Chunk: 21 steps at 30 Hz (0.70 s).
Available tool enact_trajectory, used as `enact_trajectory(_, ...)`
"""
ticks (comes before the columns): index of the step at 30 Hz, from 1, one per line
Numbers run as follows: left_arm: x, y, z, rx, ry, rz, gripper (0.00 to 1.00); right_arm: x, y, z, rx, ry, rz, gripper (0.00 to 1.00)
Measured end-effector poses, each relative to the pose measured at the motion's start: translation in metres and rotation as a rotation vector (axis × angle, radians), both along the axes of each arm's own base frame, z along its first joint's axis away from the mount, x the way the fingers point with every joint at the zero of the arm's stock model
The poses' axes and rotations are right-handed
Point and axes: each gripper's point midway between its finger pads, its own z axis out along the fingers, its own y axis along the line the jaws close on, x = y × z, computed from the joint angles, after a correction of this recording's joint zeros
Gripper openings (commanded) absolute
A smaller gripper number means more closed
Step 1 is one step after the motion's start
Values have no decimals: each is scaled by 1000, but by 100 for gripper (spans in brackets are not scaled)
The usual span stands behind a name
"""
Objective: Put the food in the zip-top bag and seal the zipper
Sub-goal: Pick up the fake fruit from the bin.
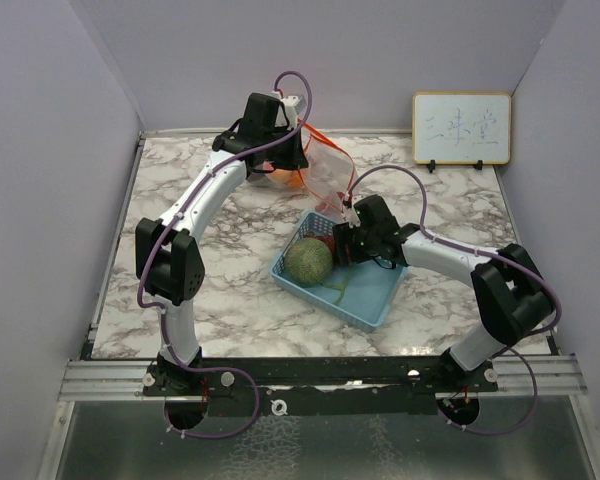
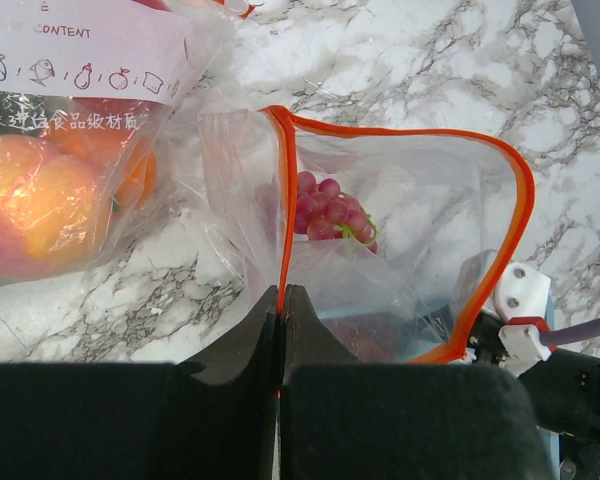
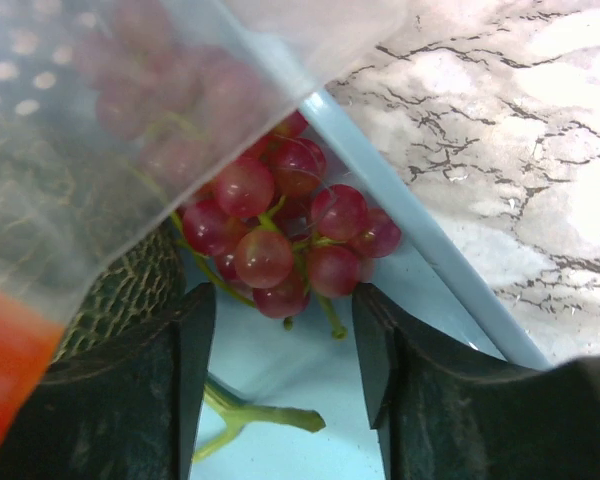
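The left arm reaches up and away from its base, bent at the elbow, with its wrist at the far middle of the table. The left gripper is clenched: its 2 fingers are pressed together on the orange zipper rim of the clear bag, whose mouth hangs open just ahead of the jaws.

The right arm folds back at the elbow and reaches in low over the blue basket. The right gripper is spread wide and grips nothing. The red grapes lie just ahead of the gap between its fingers, on the basket floor against the wall.

The grapes are a tight glossy bunch on green stalks. The netted green melon sits beside the right gripper's left finger, also in the basket, with a loose green stem between the fingers. A peach and an orange lie inside another bag, left of the left jaws, under the printed label.

Bag film covers the upper left of the right wrist view and blurs part of the grapes and the melon. The peach is cut off at the frame edge, and most of the orange is hidden behind it.
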Motion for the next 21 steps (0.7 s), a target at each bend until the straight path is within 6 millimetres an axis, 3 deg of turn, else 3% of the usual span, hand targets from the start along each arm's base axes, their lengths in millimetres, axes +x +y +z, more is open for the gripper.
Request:
enact_trajectory(3,0,0,-1,1,1,0,0,2,1,-9,-2,5,-5,43)
enact_trajectory(9,0,0,-1,3,-1,-3,0,-2,-1,-19,-4,18,-13,9)
enact_trajectory(13,0,0,-1,5,-3,-5,0,-5,-7,-15,-20,9,-18,2)
enact_trajectory(16,0,0,-1,6,-4,-6,0,-6,-14,6,-34,-38,-22,2)
enact_trajectory(21,0,1,-1,9,-7,-9,0,-2,-20,85,9,-207,1,2)
